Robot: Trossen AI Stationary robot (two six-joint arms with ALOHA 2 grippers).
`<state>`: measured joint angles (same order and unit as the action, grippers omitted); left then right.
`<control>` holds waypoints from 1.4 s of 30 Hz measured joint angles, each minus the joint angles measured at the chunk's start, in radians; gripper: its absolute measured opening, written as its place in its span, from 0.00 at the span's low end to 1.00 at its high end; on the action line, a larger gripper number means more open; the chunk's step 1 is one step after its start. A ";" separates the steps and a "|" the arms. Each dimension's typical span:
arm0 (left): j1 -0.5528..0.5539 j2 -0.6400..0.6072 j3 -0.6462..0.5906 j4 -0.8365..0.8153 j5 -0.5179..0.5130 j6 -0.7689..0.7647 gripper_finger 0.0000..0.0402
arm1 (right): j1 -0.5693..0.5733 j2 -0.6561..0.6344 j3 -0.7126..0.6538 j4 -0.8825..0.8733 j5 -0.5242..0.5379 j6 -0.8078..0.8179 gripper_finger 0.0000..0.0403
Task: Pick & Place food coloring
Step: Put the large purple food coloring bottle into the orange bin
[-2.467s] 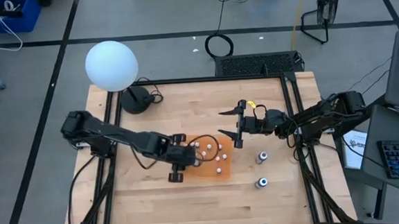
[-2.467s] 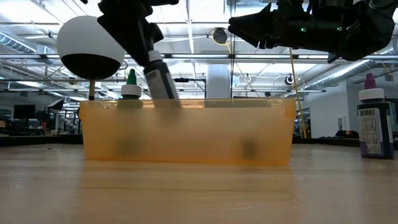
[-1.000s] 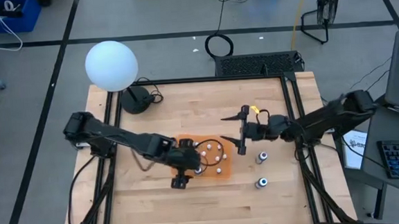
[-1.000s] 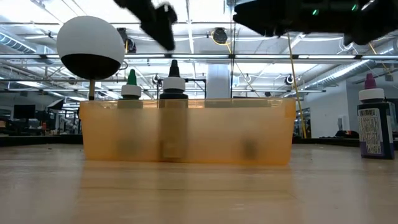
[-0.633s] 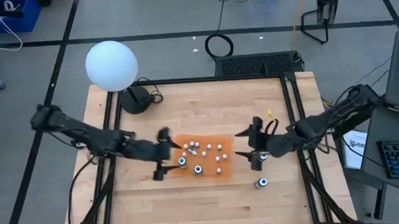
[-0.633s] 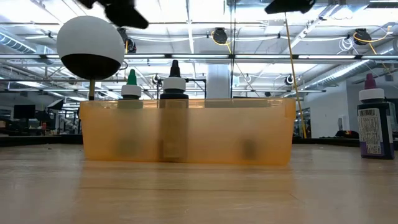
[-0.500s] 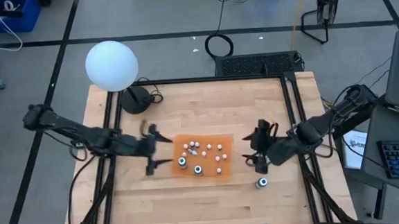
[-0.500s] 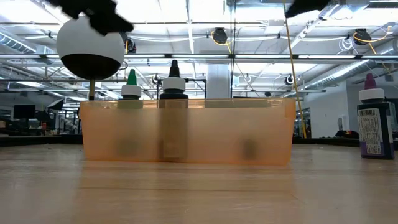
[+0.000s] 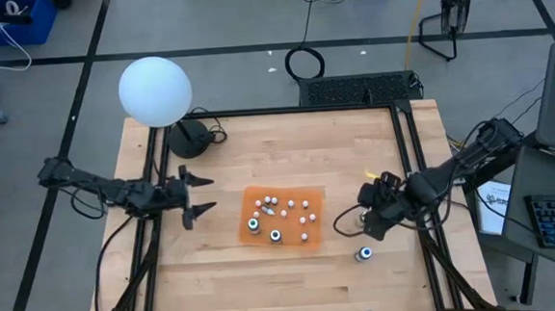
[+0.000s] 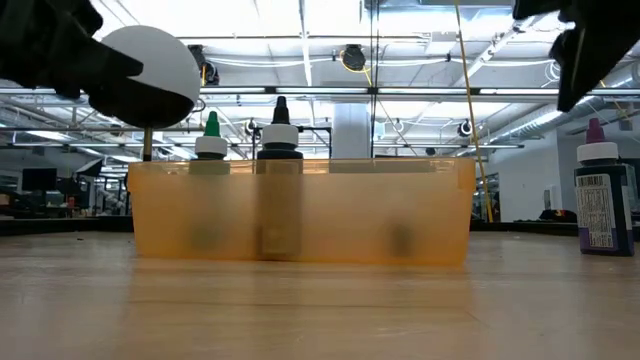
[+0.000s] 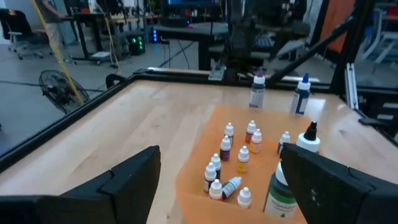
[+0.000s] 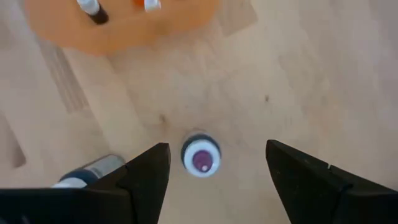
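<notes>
- Beyond the wooden table (image 9: 278,155) we see a grey floor with black lines, a white globe lamp (image 9: 155,91) at the table's back left corner, and a standing fan (image 9: 448,10) farther off.
- From the low view, the orange tray (image 10: 300,212) has a translucent wall that blurs what stands inside; only two bottle tops, a green one (image 10: 211,135) and a black one (image 10: 279,128), rise clear of it.
- From above, we make out the tiny white-topped bottles (image 9: 286,210) scattered in the tray, with two larger bottles (image 9: 265,231) near its front edge.
- A purple-topped bottle (image 12: 201,156) stands on bare wood right of the tray; the right gripper (image 12: 211,171) hangs directly over it, fingers spread wide.
- Another bottle (image 9: 364,254) stands nearer the table's front.
- We see the left gripper (image 9: 195,195) left of the tray, clear of it, fingers apart and empty.
</notes>
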<state>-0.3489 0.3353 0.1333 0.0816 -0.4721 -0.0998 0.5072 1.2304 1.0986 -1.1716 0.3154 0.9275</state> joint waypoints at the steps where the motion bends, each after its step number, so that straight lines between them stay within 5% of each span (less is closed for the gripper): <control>1: 0.000 -0.023 -0.013 0.001 0.000 0.000 0.81 | -0.007 0.000 -0.010 0.001 -0.008 0.004 0.62; 16: 0.000 -0.146 -0.121 -0.009 0.000 0.021 0.80 | -0.095 0.000 -0.160 0.155 -0.238 0.027 0.62; 21: 0.000 -0.156 -0.121 -0.010 -0.003 0.052 0.81 | -0.096 -0.001 -0.188 0.202 -0.240 0.029 0.62; 32: 0.000 -0.180 -0.121 -0.012 -0.143 0.081 0.79 | -0.096 -0.001 -0.215 0.234 -0.239 0.032 0.62; 38: 0.000 -0.180 -0.121 -0.019 -0.307 0.054 0.79 | -0.096 -0.001 -0.215 0.233 -0.235 0.030 0.61; 42: 0.000 -0.179 -0.121 -0.020 -0.301 0.029 0.80 | -0.096 -0.001 -0.215 0.233 -0.232 0.021 0.54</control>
<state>-0.3492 0.1558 0.0120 0.0620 -0.7728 -0.0707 0.4110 1.2297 0.8833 -0.9383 0.0831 0.9482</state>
